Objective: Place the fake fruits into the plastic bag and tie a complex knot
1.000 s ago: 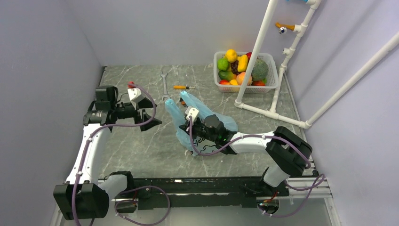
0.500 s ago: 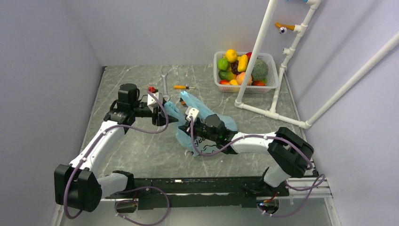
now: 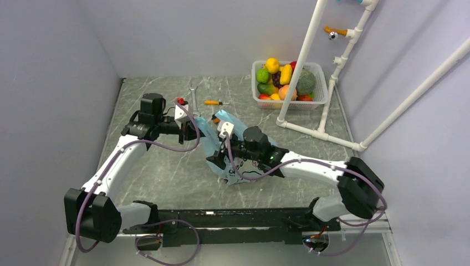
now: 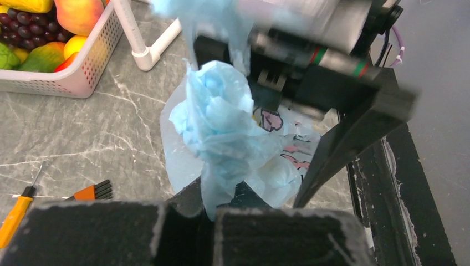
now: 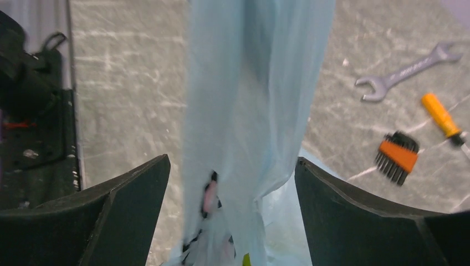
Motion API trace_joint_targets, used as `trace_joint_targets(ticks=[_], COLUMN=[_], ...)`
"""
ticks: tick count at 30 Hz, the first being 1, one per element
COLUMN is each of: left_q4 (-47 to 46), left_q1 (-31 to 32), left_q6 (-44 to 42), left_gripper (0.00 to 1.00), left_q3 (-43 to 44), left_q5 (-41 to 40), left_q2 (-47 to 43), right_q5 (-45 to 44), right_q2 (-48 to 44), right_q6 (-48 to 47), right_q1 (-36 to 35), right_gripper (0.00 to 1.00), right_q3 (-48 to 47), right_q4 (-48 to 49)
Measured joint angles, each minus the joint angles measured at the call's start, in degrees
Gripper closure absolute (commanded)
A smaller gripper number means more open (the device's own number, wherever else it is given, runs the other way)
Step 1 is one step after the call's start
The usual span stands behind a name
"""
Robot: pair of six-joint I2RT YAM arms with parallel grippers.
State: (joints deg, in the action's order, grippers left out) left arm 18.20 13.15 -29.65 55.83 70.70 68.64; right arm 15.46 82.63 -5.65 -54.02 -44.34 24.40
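1 bag [image 3: 209, 145]. 1 basket [image 3: 256, 83] w/ approx 10 fruits [image 3: 271, 65] showing; exact no. unclear, they're piled. 1 wrench [image 3: 193, 100], 1 screwdriver [image 3: 213, 102], 1 orange-black tool [image 5: 398, 156]. 1 pipe frame [image 3: 302, 55]. 2 arms: left arm [image 3: 119, 160], right arm [image 3: 316, 165].

Soft, even light falls from overhead. The counter [image 3: 161, 166] looks bright and matte, with only faint shadows tucked under the arms, and the top view is sharp from edge to edge. From the left wrist, the right arm [image 4: 332, 61] at 1 o'clock smears with motion blur, and the left fingers [image 4: 94, 233] at 6 o'clock are dark and fuzzy. From the right wrist, the plastic bag [image 5: 249, 111] glows pale and out of focus between the shadowed right fingers [image 5: 127, 205].
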Motion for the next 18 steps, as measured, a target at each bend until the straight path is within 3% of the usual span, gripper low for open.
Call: trace_joint_targets(ticks=[6, 13, 18], left_q4=[7.3, 10.3, 11.4], left_q1=[-0.1, -0.1, -0.1], left_q6=[-6.0, -7.2, -7.2], left_gripper=[1.0, 1.0, 1.0], left_q3=[2.8, 5.0, 6.4], left_q5=[-1.9, -3.7, -4.7], left_q2=[1.6, 4.2, 5.4], right_q5=[3.3, 12.8, 17.5], right_q2=[-7.2, -7.8, -8.5], right_q6=[-2.8, -8.8, -10.7], right_q1=[0.0, 3.3, 5.7], right_gripper=[0.13, 0.14, 0.08], right_q3=[-10.4, -24.4, -31.0], right_q4=[-14.8, -32.2, -37.6])
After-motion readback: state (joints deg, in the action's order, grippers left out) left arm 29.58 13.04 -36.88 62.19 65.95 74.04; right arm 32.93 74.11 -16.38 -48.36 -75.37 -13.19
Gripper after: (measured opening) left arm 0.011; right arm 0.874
